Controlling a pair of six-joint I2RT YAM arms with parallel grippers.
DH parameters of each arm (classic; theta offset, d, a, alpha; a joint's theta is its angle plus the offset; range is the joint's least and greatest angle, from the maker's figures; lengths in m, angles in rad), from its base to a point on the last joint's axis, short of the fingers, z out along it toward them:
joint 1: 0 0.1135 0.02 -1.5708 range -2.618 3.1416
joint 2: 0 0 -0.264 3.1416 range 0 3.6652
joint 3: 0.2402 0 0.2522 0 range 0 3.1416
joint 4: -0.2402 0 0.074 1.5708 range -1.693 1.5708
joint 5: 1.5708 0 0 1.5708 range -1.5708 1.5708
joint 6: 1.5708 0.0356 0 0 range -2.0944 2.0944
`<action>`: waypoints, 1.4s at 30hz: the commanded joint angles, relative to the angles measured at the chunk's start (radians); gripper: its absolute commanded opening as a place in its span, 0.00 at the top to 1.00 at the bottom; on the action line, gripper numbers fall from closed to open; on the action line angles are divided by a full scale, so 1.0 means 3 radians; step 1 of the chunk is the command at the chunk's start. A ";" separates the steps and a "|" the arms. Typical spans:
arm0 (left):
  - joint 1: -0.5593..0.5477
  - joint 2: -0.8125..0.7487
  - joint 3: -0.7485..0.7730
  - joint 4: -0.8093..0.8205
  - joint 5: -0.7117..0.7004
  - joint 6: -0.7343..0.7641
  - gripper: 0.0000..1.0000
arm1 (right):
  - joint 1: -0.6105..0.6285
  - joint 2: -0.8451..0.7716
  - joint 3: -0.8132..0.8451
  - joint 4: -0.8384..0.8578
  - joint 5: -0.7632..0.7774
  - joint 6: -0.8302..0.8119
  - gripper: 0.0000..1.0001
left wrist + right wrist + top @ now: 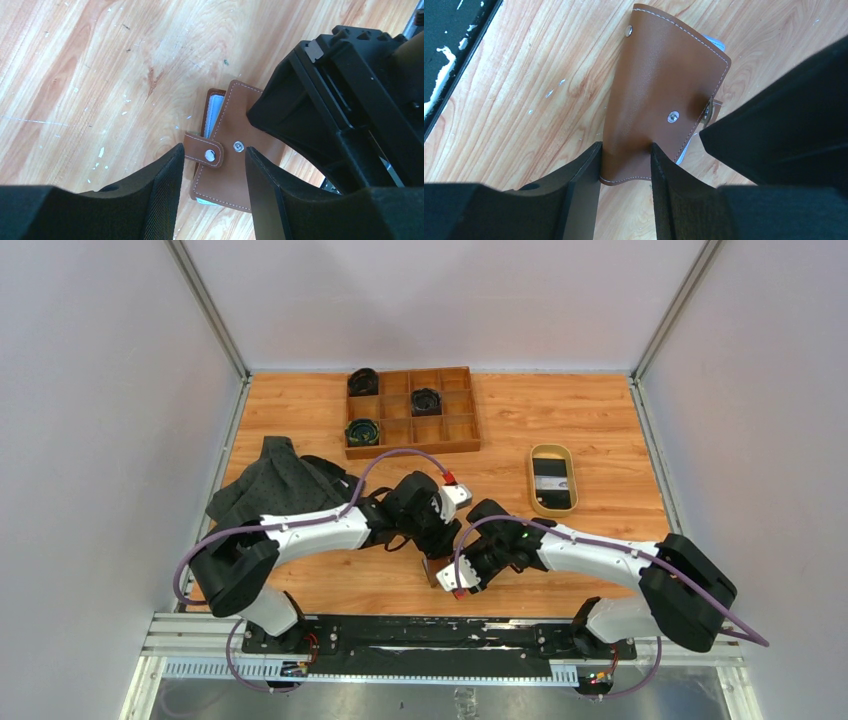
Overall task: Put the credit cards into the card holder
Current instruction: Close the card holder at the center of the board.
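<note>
The card holder, a brown leather wallet, lies folded on the wooden table with its snap strap loose over the cover, beside a round stud. Pale blue sleeves peek out at its edges. My left gripper hovers open right above the strap, its fingers not touching it. My right gripper is shut on one end of the card holder, both pads against the leather. From above, the two grippers meet near the table's front centre over the card holder. A dark credit card lies in the tan oval dish.
The tan oval dish sits right of centre. At the back stands a wooden compartment tray with three dark round items. A dark cloth is heaped at the left. A black rail runs along the near edge.
</note>
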 commanded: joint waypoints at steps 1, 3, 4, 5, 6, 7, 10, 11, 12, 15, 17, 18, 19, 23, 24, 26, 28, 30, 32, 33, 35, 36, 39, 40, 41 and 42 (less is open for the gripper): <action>-0.0062 0.0103 0.0021 0.0008 -0.0137 -0.0011 0.47 | 0.0042 0.0146 -0.0059 -0.0353 0.0106 0.0112 0.59; -0.0075 0.0140 0.0034 0.0003 -0.0169 -0.0015 0.47 | 0.0042 0.0149 -0.0058 -0.0353 0.0106 0.0114 0.59; -0.0083 0.0151 0.0041 -0.0006 -0.0178 -0.0013 0.48 | 0.0045 0.0149 -0.0054 -0.0358 0.0105 0.0115 0.59; -0.0089 0.0166 0.0049 -0.0011 -0.0183 -0.0011 0.48 | 0.0045 0.0152 -0.0054 -0.0361 0.0105 0.0115 0.59; -0.0094 0.0176 0.0055 -0.0014 -0.0193 -0.0011 0.48 | 0.0042 0.0154 -0.0057 -0.0359 0.0105 0.0116 0.59; -0.0097 0.0184 0.0057 -0.0018 -0.0197 -0.0011 0.48 | 0.0042 0.0154 -0.0057 -0.0359 0.0105 0.0117 0.59; -0.0097 0.0203 0.0062 -0.0019 -0.0211 -0.0020 0.50 | 0.0042 0.0154 -0.0057 -0.0364 0.0109 0.0117 0.59; -0.0097 0.0209 0.0063 -0.0019 -0.0221 -0.0021 0.51 | 0.0042 0.0154 -0.0057 -0.0364 0.0106 0.0117 0.59; -0.0097 0.0214 0.0067 -0.0019 -0.0233 -0.0025 0.52 | 0.0042 0.0150 -0.0058 -0.0363 0.0105 0.0117 0.59; -0.0097 0.0230 0.0075 -0.0019 -0.0263 -0.0040 0.53 | 0.0042 0.0153 -0.0057 -0.0364 0.0106 0.0117 0.59; -0.0097 0.0244 0.0078 -0.0014 -0.0270 -0.0046 0.54 | 0.0043 0.0154 -0.0055 -0.0364 0.0105 0.0117 0.59; -0.0097 0.0251 0.0083 -0.0014 -0.0273 -0.0051 0.54 | 0.0045 0.0154 -0.0057 -0.0364 0.0108 0.0117 0.59; -0.0097 0.0252 0.0083 -0.0014 -0.0274 -0.0052 0.54 | 0.0044 0.0154 -0.0054 -0.0364 0.0106 0.0117 0.59; -0.0097 0.0264 0.0091 -0.0013 -0.0275 -0.0057 0.58 | 0.0048 0.0157 -0.0053 -0.0367 0.0109 0.0117 0.60; -0.0097 0.0263 0.0093 -0.0014 -0.0271 -0.0057 0.60 | 0.0047 0.0159 -0.0052 -0.0369 0.0106 0.0117 0.60; -0.0097 0.0263 0.0088 -0.0001 -0.0256 -0.0062 0.63 | 0.0049 0.0158 -0.0052 -0.0369 0.0106 0.0117 0.60; -0.0097 0.0266 0.0091 0.0005 -0.0239 -0.0064 0.67 | 0.0047 0.0159 -0.0057 -0.0369 0.0110 0.0117 0.60; -0.0097 0.0269 0.0088 0.0015 -0.0226 -0.0067 0.68 | 0.0049 0.0164 -0.0054 -0.0368 0.0110 0.0116 0.60; -0.0097 0.0286 0.0097 0.0015 -0.0203 -0.0068 0.72 | 0.0048 0.0164 -0.0053 -0.0373 0.0110 0.0117 0.60; -0.0097 0.0294 0.0102 0.0012 -0.0191 -0.0067 0.75 | 0.0048 0.0164 -0.0052 -0.0374 0.0110 0.0117 0.60; -0.0097 0.0303 0.0112 0.0003 -0.0186 -0.0071 0.80 | 0.0047 0.0164 -0.0052 -0.0373 0.0108 0.0117 0.60; -0.0096 0.0307 0.0117 -0.0003 -0.0184 -0.0069 0.85 | 0.0050 0.0164 -0.0052 -0.0377 0.0110 0.0117 0.60; -0.0097 0.0309 0.0124 -0.0018 -0.0193 -0.0075 1.00 | 0.0047 0.0169 -0.0052 -0.0379 0.0110 0.0120 0.60; -0.0093 0.0302 0.0124 -0.0014 -0.0205 -0.0085 1.00 | 0.0051 0.0172 -0.0052 -0.0379 0.0110 0.0121 0.60; -0.0090 0.0292 0.0120 -0.0014 -0.0213 -0.0094 1.00 | 0.0049 0.0174 -0.0049 -0.0384 0.0110 0.0126 0.60; -0.0084 0.0277 0.0115 -0.0014 -0.0212 -0.0102 1.00 | 0.0049 0.0175 -0.0047 -0.0382 0.0110 0.0124 0.60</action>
